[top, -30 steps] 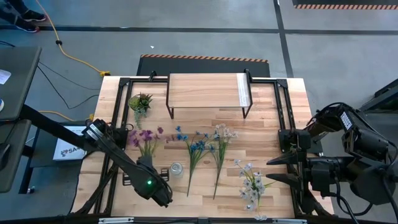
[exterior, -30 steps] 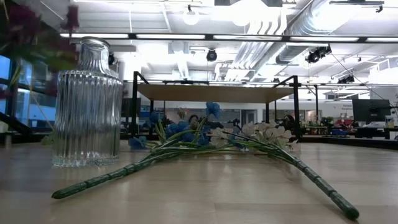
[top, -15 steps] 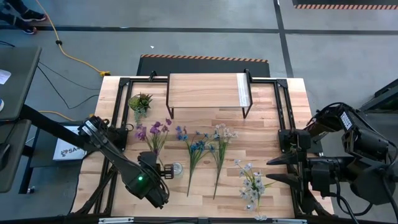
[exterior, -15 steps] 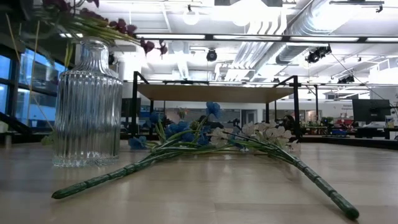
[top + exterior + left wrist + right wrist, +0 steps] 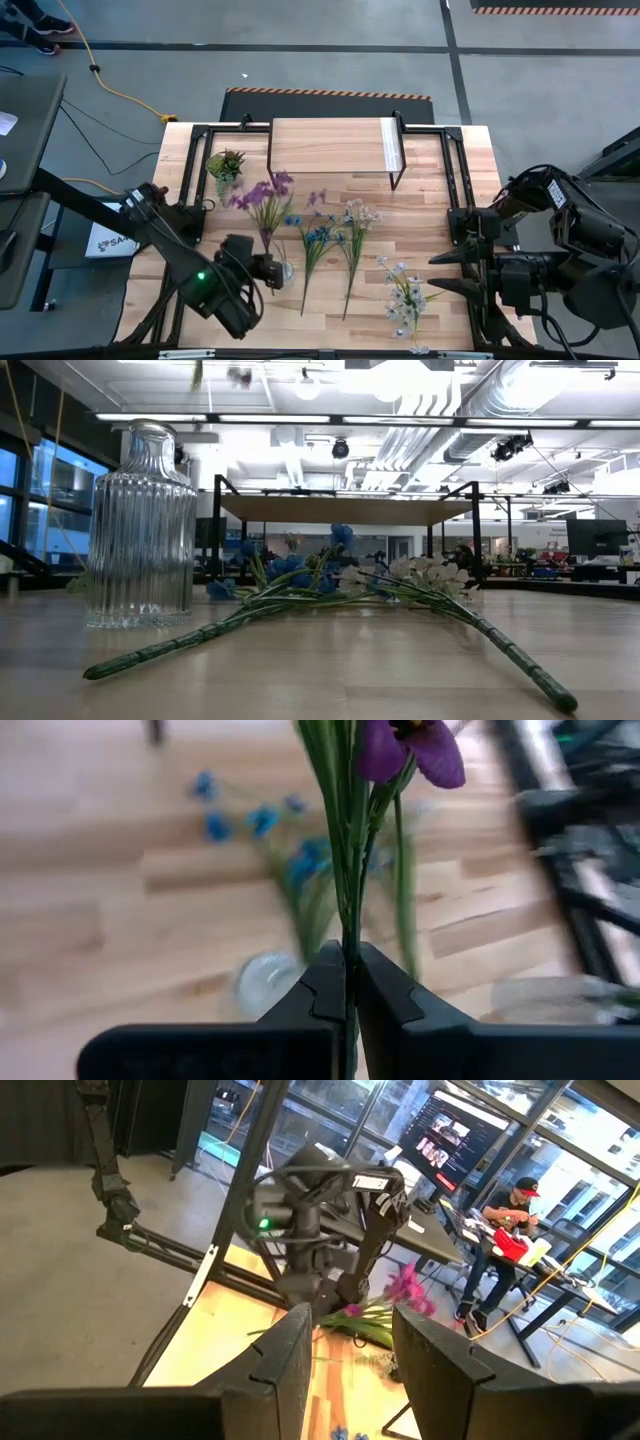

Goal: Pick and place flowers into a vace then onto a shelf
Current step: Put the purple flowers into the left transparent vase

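Flowers first: the purple spray is clamped by its stem in my left gripper, fingers pinched tight on it. It has swung from lying low at the table's left edge to standing over the glass vase near the front edge, so insertion looks close. My right gripper waits at the right edge, fingers apart, empty. The shelf stands at the back edge.

Purple flowers lifted; blue flowers on table.
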Available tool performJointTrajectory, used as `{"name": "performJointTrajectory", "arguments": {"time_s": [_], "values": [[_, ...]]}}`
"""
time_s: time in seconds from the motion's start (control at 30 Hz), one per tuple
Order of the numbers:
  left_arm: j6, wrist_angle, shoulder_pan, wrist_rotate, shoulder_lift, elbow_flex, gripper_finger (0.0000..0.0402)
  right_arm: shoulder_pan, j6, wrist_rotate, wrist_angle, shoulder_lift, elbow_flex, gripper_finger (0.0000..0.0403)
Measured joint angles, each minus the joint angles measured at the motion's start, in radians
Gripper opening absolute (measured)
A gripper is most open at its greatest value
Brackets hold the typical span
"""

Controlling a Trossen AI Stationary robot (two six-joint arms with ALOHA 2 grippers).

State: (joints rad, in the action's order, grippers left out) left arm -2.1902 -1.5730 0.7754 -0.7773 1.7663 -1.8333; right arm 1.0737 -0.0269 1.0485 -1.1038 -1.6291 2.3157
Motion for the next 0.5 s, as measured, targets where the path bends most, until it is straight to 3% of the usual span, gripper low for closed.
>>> {"name": "performJointTrajectory", "arguments": {"time_s": [0.33,0.5], "values": [[0.402,0.002,-0.009,-0.283,0.001,-0.078,0.0043,0.000,0.000,0.015,0.005,0.000,0.000,0.0134],[0.502,0.002,-0.009,-0.357,0.001,-0.077,0.0043,0.000,0.000,0.020,0.006,0.000,0.000,0.0134]]}}
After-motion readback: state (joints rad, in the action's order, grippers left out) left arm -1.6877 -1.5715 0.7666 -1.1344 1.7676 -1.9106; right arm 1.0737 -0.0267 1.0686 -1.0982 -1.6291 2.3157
